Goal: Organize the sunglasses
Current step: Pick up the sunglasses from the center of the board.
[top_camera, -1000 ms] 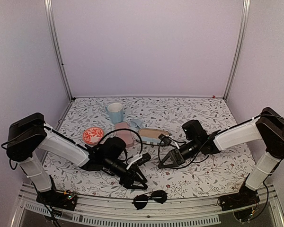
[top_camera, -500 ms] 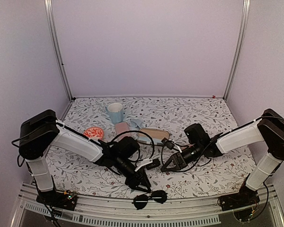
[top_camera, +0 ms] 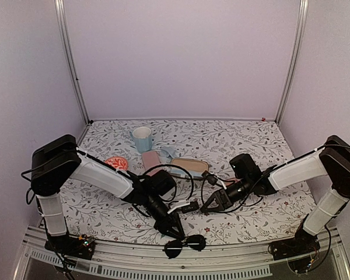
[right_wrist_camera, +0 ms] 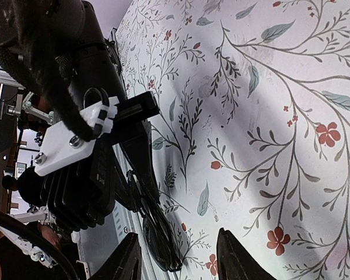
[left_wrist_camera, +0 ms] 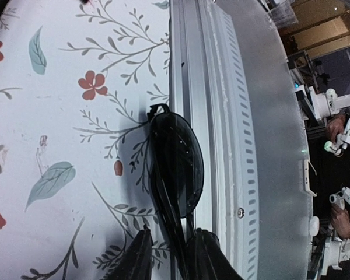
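Left arm (top_camera: 105,178) advanced to near rail (left_wrist_camera: 233,116) | left gripper (left_wrist_camera: 170,262) narrowed astride black sunglasses (left_wrist_camera: 178,157), whether clamped unclear | long axis along rail, straight ahead | right gripper (right_wrist_camera: 181,262) half-open, empty, farther.

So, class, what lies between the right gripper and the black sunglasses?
Between the right gripper and the black sunglasses only bare flowered tablecloth shows in the top view; the left gripper straddles the frame alongside.

- left arm (top_camera: 99,175), white shell with black joints: elbow raised, forearm slanting down toward the robot's right and the near edge.
- left end effector (top_camera: 174,229), black, two-finger: tip down, fingers (left_wrist_camera: 141,259) a narrow gap apart.
- right arm (top_camera: 291,170), same build: stretched low toward the robot's left.
- right end effector (top_camera: 210,205): fingers (right_wrist_camera: 228,254) parted.
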Robot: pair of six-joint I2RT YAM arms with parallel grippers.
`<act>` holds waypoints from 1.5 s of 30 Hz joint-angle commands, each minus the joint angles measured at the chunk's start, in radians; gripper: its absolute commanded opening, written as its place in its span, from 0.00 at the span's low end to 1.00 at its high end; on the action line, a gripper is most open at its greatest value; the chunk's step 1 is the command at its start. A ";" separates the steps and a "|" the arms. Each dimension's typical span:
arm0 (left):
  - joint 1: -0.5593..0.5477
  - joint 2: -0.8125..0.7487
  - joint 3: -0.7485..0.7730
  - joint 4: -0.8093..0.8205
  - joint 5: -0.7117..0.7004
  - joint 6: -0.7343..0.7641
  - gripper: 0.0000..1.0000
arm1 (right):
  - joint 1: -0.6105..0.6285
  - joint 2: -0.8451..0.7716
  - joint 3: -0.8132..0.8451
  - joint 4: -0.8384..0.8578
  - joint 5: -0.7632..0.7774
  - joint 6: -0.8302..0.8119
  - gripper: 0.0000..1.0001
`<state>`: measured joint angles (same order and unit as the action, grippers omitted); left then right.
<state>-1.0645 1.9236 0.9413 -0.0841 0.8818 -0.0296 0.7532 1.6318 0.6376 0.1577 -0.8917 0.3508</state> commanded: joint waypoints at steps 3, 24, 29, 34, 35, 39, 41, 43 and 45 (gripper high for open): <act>-0.002 0.025 0.029 -0.029 0.040 0.026 0.24 | -0.015 -0.035 -0.027 0.009 0.013 -0.010 0.45; -0.002 0.072 0.077 -0.080 0.068 0.045 0.09 | -0.038 -0.061 -0.044 -0.001 0.011 -0.019 0.45; -0.001 0.052 0.077 -0.076 0.066 0.042 0.03 | -0.038 -0.050 -0.042 0.001 0.010 -0.022 0.45; 0.001 0.011 0.076 -0.073 0.059 0.041 0.00 | -0.038 -0.047 -0.049 0.010 0.015 -0.020 0.45; 0.001 0.004 0.075 -0.072 0.055 0.041 0.00 | -0.039 -0.048 -0.050 0.012 0.014 -0.018 0.45; 0.003 -0.026 0.076 -0.078 0.036 0.042 0.00 | -0.039 -0.050 -0.052 0.014 0.016 -0.015 0.45; 0.007 -0.044 0.074 -0.078 0.026 0.043 0.00 | -0.038 -0.052 -0.050 0.014 0.017 -0.013 0.44; 0.010 -0.057 0.073 -0.082 0.008 0.047 0.00 | -0.038 -0.053 -0.049 0.014 0.016 -0.010 0.45; 0.015 -0.069 0.073 -0.090 -0.019 0.052 0.00 | -0.039 -0.057 -0.047 0.014 0.016 -0.010 0.45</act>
<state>-1.0607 1.8980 0.9993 -0.1555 0.9035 0.0010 0.7231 1.5803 0.5934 0.1574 -0.8764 0.3408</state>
